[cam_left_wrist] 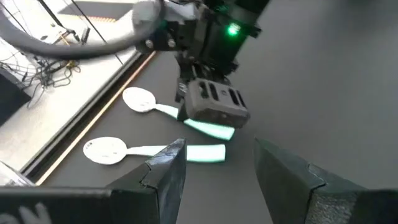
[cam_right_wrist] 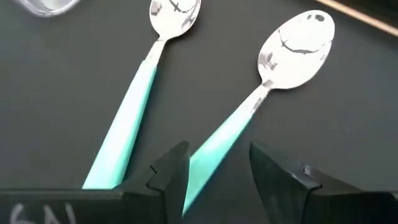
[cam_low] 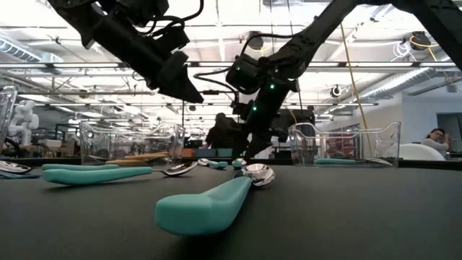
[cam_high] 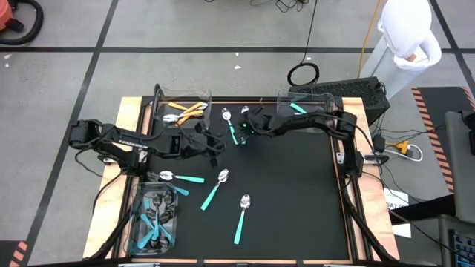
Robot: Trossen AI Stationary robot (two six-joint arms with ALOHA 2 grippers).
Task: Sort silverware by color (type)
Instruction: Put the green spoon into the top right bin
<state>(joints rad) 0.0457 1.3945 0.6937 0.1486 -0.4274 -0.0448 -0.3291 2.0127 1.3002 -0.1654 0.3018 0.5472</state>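
Two spoons with teal handles and silver heads lie flat, side by side, on the far part of the black mat (cam_high: pixel 297 193). My right gripper (cam_right_wrist: pixel 217 168) is low over them and open. Its fingers stand on either side of the handle of one spoon (cam_right_wrist: pixel 249 118), and the other spoon (cam_right_wrist: pixel 137 106) lies beside it. In the high view this gripper (cam_high: pixel 241 133) reaches in from the right. My left gripper (cam_left_wrist: pixel 217 168) is open and holds nothing. It hovers just left of the right gripper (cam_left_wrist: pixel 214 109), raised above the mat in the low view (cam_low: pixel 184 83).
Three more teal spoons lie on the mat nearer me (cam_high: pixel 178 177), (cam_high: pixel 215 189), (cam_high: pixel 241 216). A clear bin with orange-handled pieces (cam_high: pixel 185 111) stands at the far left. A second clear bin (cam_high: pixel 304 100) stands at the far right, and a third holds dark-headed teal pieces at the near left (cam_high: pixel 156 219). A person sits beyond the table (cam_high: pixel 404 37).
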